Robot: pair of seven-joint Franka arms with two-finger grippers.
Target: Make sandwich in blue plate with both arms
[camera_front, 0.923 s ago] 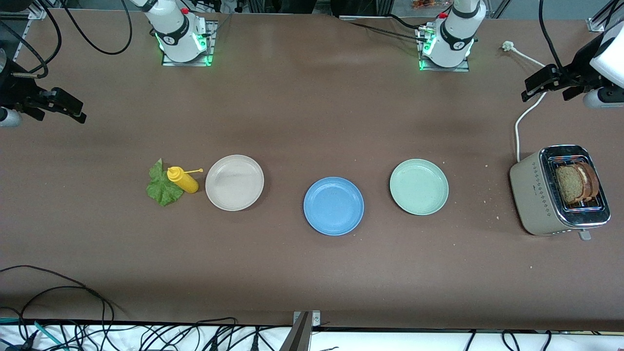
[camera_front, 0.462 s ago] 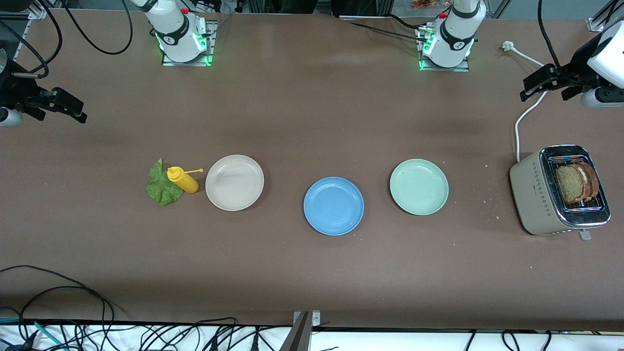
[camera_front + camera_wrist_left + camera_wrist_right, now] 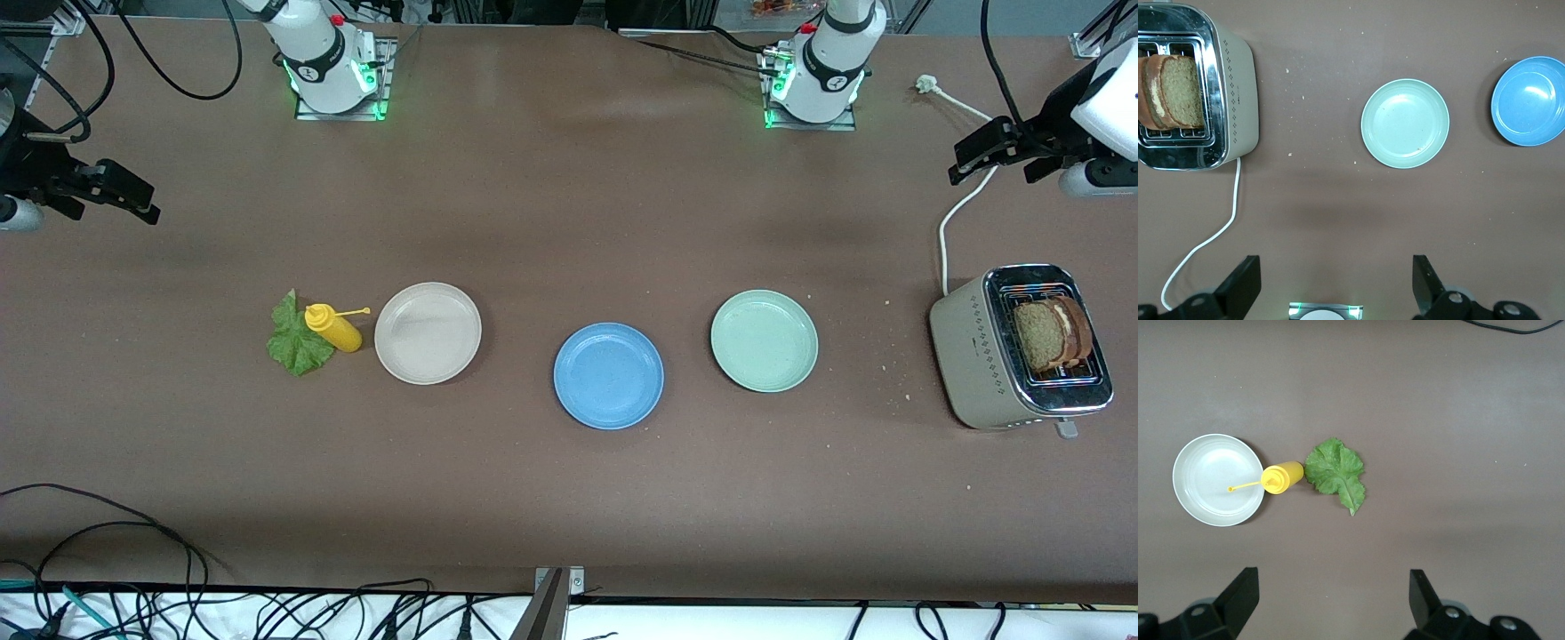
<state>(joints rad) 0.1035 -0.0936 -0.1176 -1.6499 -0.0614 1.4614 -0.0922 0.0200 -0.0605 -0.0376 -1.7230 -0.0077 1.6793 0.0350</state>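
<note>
Meanwhile both spread claws, left claw (image 3: 1331,287) and right claw (image 3: 1331,603), hover above the round matte blue plate's (image 3: 608,375) table.

Open table around a spaced row of things

Across the frame's middle, my fingers had clear gaps between the white plate (image 3: 428,332), blue plate (image 3: 608,375) and green plate (image 3: 764,340). Mid-left, the yellow bottle (image 3: 333,327) lay against the lettuce leaf (image 3: 294,341), crowding it; at the right edge, the toaster (image 3: 1018,347) and its cord (image 3: 956,213) blocked passage.
</note>
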